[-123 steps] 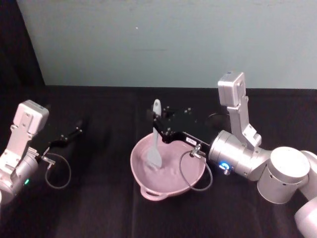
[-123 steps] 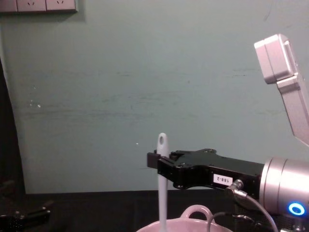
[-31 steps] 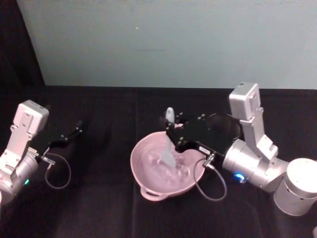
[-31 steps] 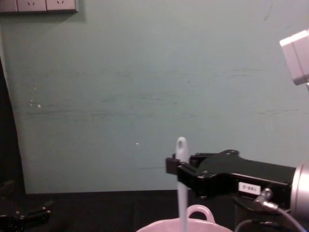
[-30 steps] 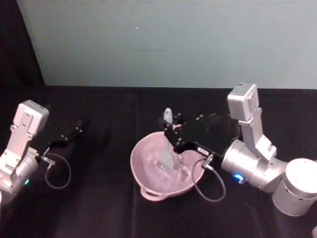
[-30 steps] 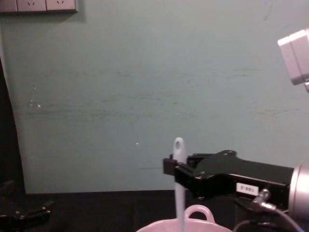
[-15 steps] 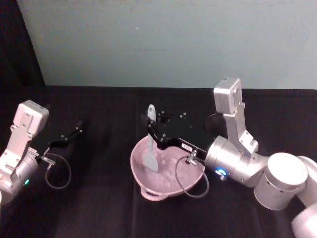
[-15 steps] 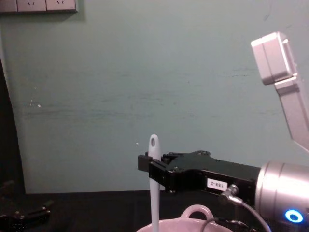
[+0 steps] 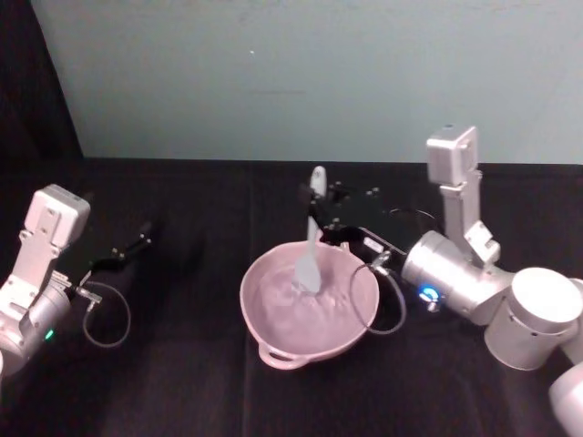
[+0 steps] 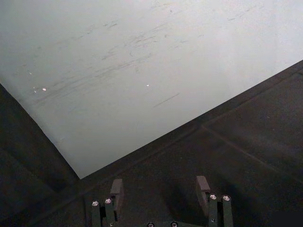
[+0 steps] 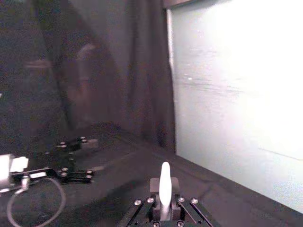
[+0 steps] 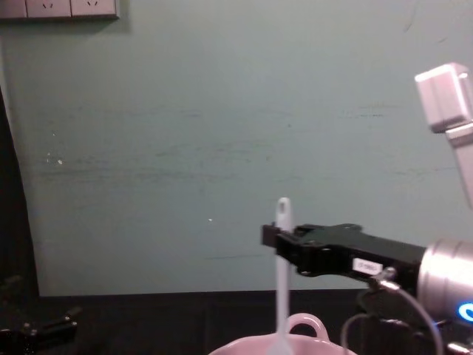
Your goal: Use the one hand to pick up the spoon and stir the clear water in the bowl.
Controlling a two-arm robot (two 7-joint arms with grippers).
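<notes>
The pale pink bowl (image 9: 258, 320) sits on the black table at the centre, and its rim and loop handle (image 12: 301, 325) rise at the chest view's lower edge. The white spoon (image 9: 311, 238) stands nearly upright, with its flat head down in the water near the bowl's far side. My right gripper (image 9: 320, 217) reaches in from the right and is shut on the spoon's handle (image 12: 281, 275) below the hole. The right wrist view shows the handle tip (image 11: 164, 188) clamped between the jaws. My left gripper (image 10: 159, 189) is parked open at the left.
Black cloth covers the table up to a pale green wall. A dark round cup (image 9: 407, 224) stands behind the right gripper. The right arm's cable (image 9: 375, 305) loops over the bowl's right rim. The left arm (image 9: 41, 264) and its cable rest at the far left.
The right gripper has swept the spoon from the bowl's left side to its far middle, and the arm has swung right. The left arm has not moved.
</notes>
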